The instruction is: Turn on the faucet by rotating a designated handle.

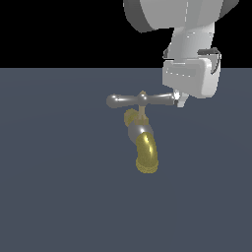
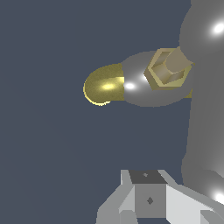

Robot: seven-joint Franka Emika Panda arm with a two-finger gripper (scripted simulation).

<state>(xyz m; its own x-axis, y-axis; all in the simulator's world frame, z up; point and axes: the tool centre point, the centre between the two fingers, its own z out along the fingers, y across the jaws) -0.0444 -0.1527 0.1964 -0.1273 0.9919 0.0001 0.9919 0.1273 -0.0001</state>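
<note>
In the exterior view the faucet (image 1: 139,132) stands in the middle of the floor, its curved brass-yellow spout (image 1: 146,153) pointing toward the camera. The handle (image 1: 141,100) is a silver crossbar lying level on a thin brass stem. My gripper (image 1: 180,100) is at the bar's end on the exterior view's right, its fingertips against the rounded tip, shut with nothing between them. The wrist view shows the spout (image 2: 103,85), the faucet's grey body (image 2: 138,87), and the handle (image 2: 205,100) as a thick grey bar close beside my gripper (image 2: 148,199).
A flat dark blue-grey floor (image 1: 59,197) surrounds the faucet on every side. The white hand and arm links (image 1: 192,74) rise above the handle's end on the exterior view's right.
</note>
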